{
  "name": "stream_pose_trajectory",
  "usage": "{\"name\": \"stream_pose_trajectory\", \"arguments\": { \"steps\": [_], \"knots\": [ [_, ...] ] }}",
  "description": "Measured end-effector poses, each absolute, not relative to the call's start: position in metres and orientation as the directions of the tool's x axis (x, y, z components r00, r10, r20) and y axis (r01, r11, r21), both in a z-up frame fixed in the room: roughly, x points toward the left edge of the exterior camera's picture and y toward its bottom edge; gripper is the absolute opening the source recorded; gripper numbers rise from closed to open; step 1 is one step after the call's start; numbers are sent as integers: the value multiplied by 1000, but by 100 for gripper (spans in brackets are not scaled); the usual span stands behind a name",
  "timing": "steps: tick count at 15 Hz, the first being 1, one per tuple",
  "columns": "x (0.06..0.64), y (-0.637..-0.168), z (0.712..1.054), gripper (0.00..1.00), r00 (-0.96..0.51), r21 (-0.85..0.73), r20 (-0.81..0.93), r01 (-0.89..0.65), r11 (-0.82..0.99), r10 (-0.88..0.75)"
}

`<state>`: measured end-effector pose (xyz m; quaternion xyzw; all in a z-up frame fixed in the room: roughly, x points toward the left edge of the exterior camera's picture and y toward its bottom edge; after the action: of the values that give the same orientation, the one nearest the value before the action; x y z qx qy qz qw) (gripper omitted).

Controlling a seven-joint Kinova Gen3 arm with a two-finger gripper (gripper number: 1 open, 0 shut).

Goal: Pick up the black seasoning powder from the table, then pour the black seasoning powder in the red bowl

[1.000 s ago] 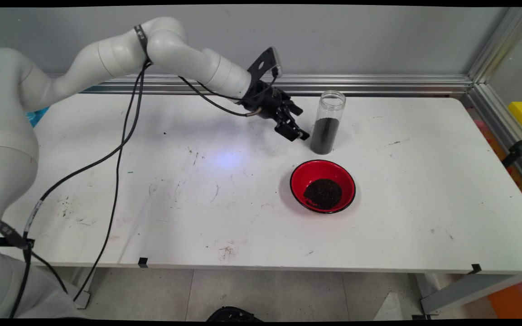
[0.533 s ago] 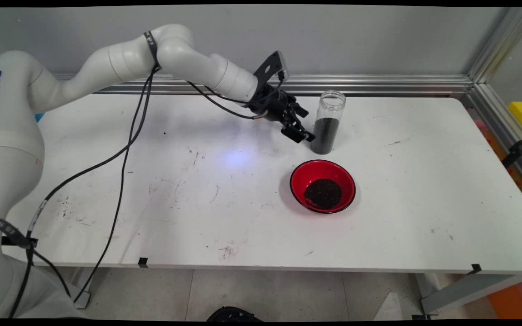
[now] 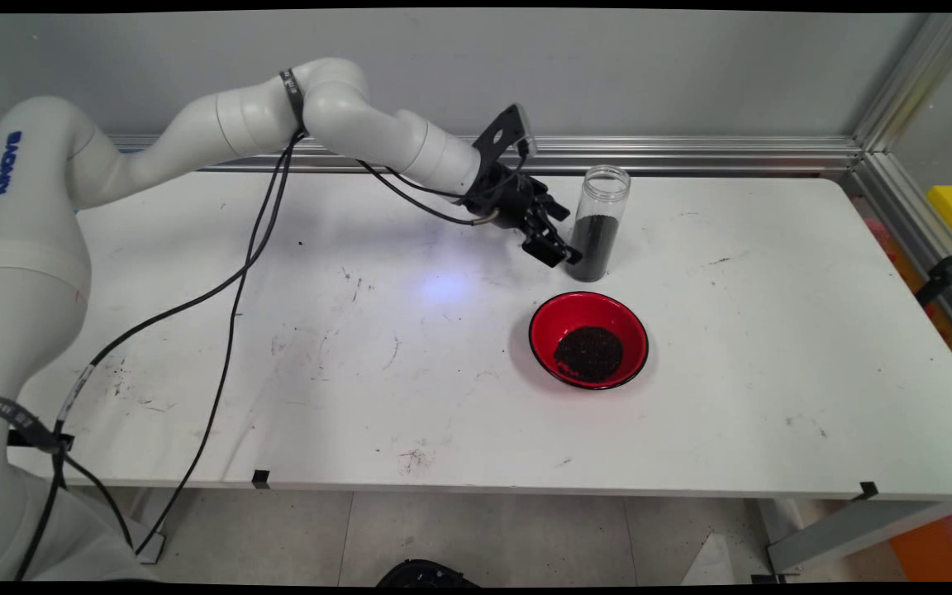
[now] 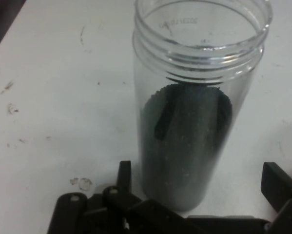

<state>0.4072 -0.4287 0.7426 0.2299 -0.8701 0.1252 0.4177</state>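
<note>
Gripper (image 4: 197, 195) spread wide, one finger (image 4: 124, 178) on each side of the upright clear jar (image 4: 197, 122), partly filled with dark granules. Nearer the camera than the gripper, on the table (image 3: 773, 330): red bowl (image 3: 588, 340) holding dark granules.

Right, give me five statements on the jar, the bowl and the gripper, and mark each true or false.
1. The clear jar stands upright without a lid. True.
2. The jar is empty. False: dark granules fill its lower part.
3. The gripper is open, a finger on each side of the jar. True.
4. The red bowl sits farther from the camera than the jar. False: it is nearer.
5. The bowl holds dark granules. True.
</note>
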Motion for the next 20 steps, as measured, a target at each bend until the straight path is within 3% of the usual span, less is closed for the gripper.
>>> {"name": "stream_pose_trajectory", "arguments": {
  "steps": [16,17,20],
  "knots": [
    [391,-444,724,100,-554,-49,788,-491,870,-268],
    [391,-445,723,0,-554,-49,788,-490,871,-267],
    [388,-446,721,0,-554,-47,789,-485,873,-265]
  ]
}}
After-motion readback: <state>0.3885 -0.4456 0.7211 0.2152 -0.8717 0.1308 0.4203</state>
